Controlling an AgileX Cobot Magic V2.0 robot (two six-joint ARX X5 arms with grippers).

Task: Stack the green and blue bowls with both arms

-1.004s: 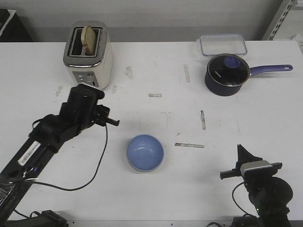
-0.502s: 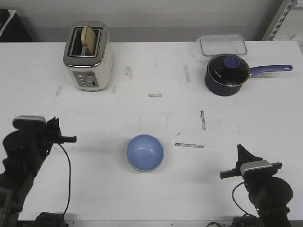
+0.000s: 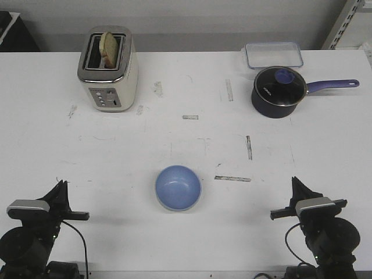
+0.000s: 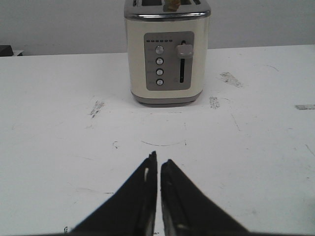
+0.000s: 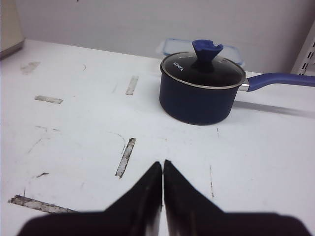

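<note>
A pale blue bowl (image 3: 178,187) sits upright on the white table (image 3: 192,145), front centre. A thin pale greenish rim shows under its near edge; no separate green bowl is in view. My left gripper (image 3: 60,186) is shut and empty at the front left corner, well left of the bowl. In the left wrist view the left gripper (image 4: 158,160) points at the toaster. My right gripper (image 3: 294,182) is shut and empty at the front right, well right of the bowl. In the right wrist view the right gripper (image 5: 163,163) points at the saucepan. The left wrist view shows a sliver of a bowl at its lower right edge; the right wrist view shows none.
A cream toaster (image 3: 108,70) with toast in it stands at the back left, also in the left wrist view (image 4: 167,51). A navy saucepan (image 3: 279,92) with a glass lid and purple handle stands back right, also in the right wrist view (image 5: 202,93). A clear lidded container (image 3: 274,55) lies behind it.
My left arm has drawn back from near the toaster to the front left corner. The bowl and my right arm have not moved.
</note>
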